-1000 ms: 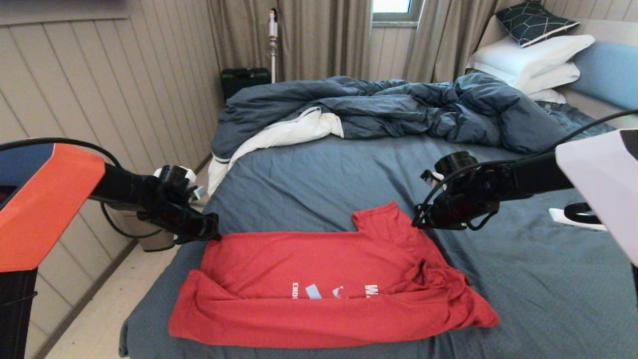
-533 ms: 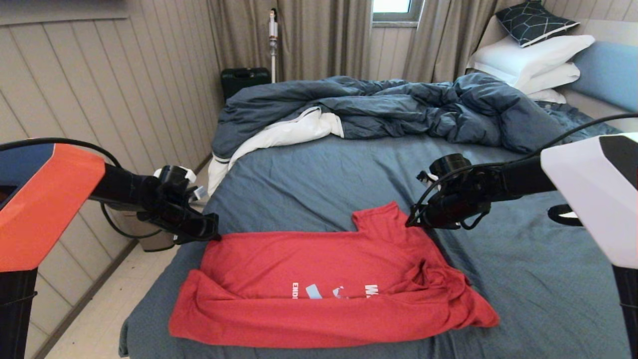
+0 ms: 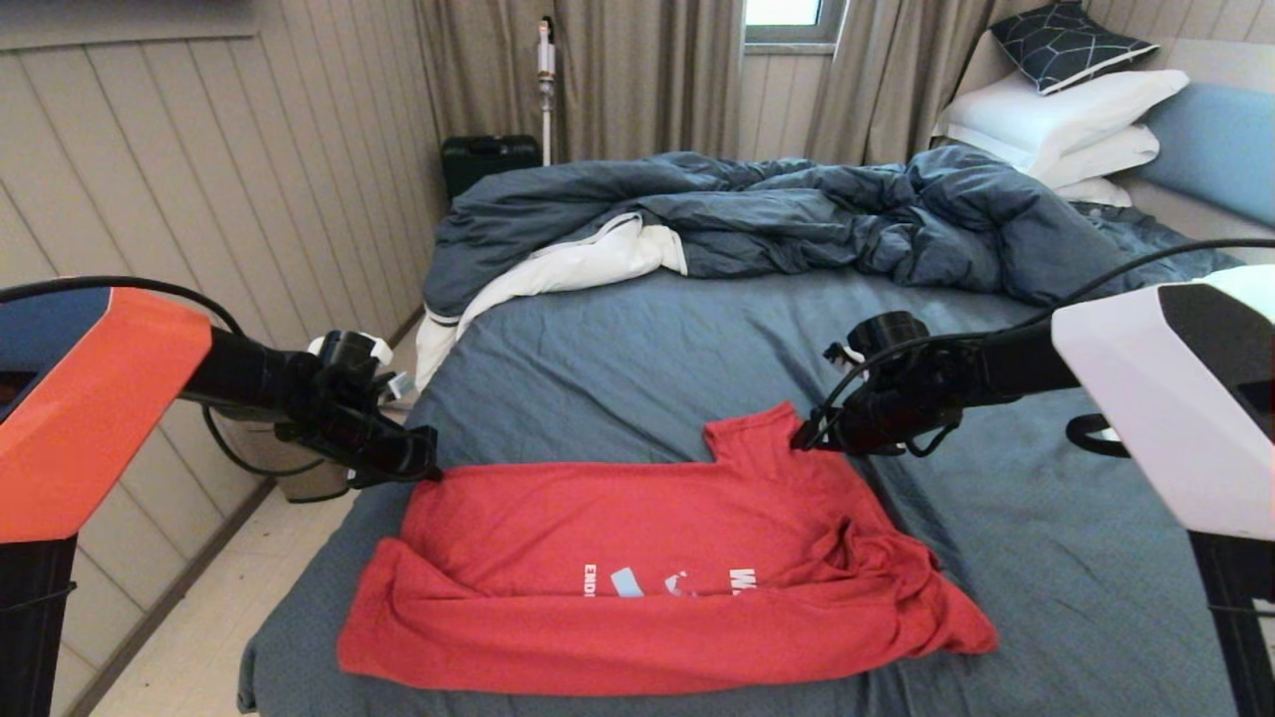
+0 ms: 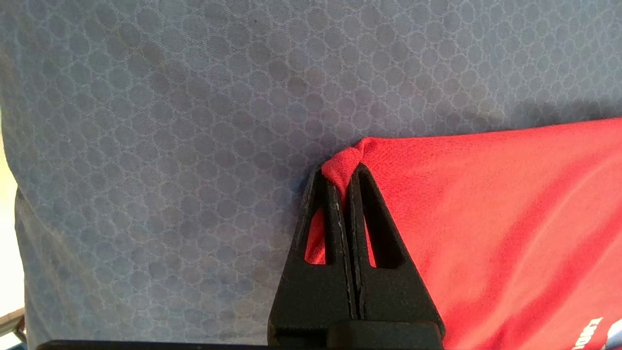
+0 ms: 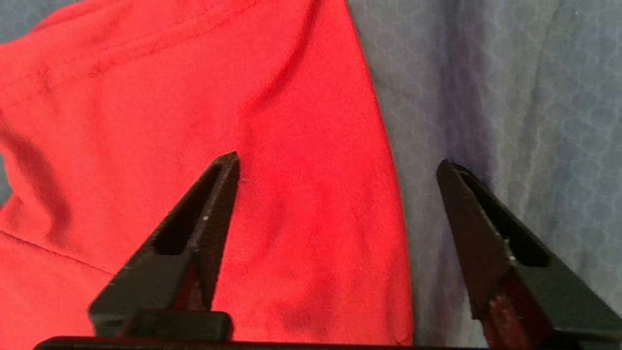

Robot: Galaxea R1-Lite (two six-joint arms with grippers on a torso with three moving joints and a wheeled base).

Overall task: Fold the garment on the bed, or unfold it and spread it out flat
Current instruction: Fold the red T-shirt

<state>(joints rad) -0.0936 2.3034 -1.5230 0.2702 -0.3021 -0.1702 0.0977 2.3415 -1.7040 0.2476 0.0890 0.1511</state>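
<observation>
The red T-shirt (image 3: 637, 568) lies on the bed's slate-blue sheet (image 3: 657, 349), folded over so that only part of its white print shows. My left gripper (image 3: 430, 468) is shut on the shirt's far left corner, and a small red bunch (image 4: 346, 163) is pinched between its tips. My right gripper (image 3: 803, 440) hovers open over the sleeve (image 3: 762, 433) at the far right. In the right wrist view one finger (image 5: 218, 194) is over the red cloth (image 5: 291, 170) and the other finger (image 5: 466, 204) is over the sheet (image 5: 510, 97).
A rumpled dark blue duvet (image 3: 757, 214) with white lining fills the far half of the bed. White pillows (image 3: 1056, 124) are stacked at the far right by the blue headboard (image 3: 1215, 144). The bed's left edge drops to the floor (image 3: 199, 637).
My right gripper has moved left and slightly down toward the sleeve's edge. The left gripper and the shirt have not moved.
</observation>
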